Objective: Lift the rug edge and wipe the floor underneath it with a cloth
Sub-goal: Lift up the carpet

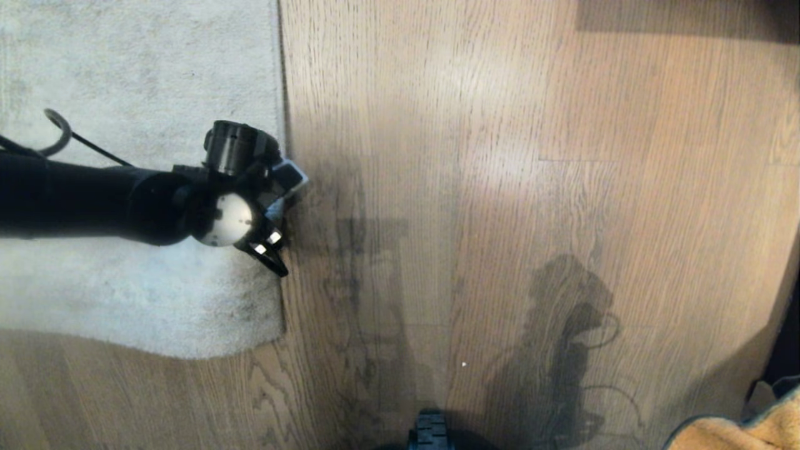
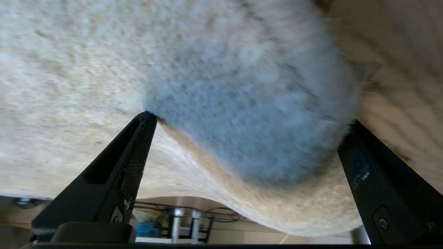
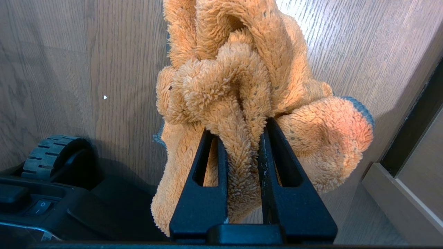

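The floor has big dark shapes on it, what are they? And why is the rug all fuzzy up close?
In the head view, the dark shapes on the floor are shadows, probably the robot's own, and a pale patch of glare sits farther up. In the left wrist view, the rug edge looks smeared and blurry between the open left gripper fingers. In the right wrist view, the cloth looks sharp.

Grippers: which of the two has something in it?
The right gripper, shut on the orange cloth. The left gripper stands open at the rug edge.
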You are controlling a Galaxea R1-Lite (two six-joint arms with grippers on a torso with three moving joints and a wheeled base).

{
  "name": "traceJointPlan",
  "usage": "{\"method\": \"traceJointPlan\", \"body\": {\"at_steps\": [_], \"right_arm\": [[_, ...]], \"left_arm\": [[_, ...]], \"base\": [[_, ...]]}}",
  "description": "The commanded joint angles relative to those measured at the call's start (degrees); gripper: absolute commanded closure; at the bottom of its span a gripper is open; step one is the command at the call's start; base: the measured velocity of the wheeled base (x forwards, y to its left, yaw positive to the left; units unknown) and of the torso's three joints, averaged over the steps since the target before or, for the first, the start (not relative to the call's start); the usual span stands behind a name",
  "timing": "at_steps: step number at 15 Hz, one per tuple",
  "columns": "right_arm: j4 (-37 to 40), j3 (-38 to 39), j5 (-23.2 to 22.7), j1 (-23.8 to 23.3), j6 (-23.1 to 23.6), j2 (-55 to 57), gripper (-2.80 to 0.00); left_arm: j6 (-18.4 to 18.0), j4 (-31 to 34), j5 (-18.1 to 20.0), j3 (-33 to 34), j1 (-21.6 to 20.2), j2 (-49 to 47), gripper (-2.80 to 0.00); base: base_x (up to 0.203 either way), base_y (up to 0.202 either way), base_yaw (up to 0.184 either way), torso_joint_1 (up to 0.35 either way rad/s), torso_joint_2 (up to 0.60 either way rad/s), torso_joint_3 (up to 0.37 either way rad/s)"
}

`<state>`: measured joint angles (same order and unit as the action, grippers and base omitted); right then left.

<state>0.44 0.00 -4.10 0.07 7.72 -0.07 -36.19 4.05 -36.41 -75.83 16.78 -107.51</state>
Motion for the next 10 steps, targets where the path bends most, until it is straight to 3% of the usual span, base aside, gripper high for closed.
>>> {"method": "traceJointPlan", "body": {"at_steps": [1,10], "right_arm": [[0.0,0.0,0.0,0.0,0.0,0.1,0.00],[0.0,0.0,0.0,0.0,0.1,0.1,0.00]], "left_arm": [[-1.2,-0.1,-0.3,0.0,-0.7,1.4,-2.80],[-5.2,-0.2,-0.3,-1.5,-4.0,2.7,-2.80]], "base": [[0.000,0.000,0.000,0.000,0.00,0.000],[0.000,0.000,0.000,0.000,0.00,0.000]]}}
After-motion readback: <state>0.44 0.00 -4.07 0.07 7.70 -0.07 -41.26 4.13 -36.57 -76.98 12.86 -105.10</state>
